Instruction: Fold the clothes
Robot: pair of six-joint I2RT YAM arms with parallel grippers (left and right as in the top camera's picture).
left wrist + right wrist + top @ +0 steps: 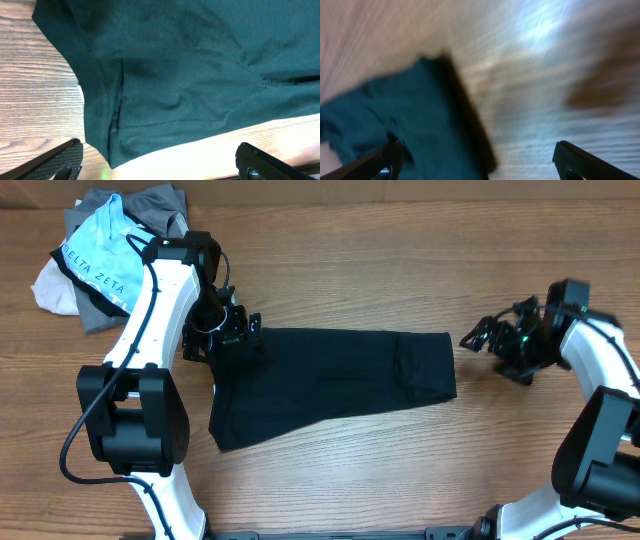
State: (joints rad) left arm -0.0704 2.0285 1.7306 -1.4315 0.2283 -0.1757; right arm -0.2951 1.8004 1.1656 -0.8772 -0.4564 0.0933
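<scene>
Left tool (160, 152) spread wide beside the black T-shirt (330, 380).
I see my right tool (477, 152) spread as well, near the shirt's far edge, over bare bench (400, 260).

From overhead we look straight down on the table (400, 260), far enough back to take in the whole black T-shirt (330, 380) and the wood around it. From the left wrist we look down past the left gripper (160, 160), very near the cloth, onto one edge of the shirt. From the right wrist we look past the right gripper (475, 162); that picture is smeared, but it seems to face the shirt's other end. All three views share the shirt.
</scene>
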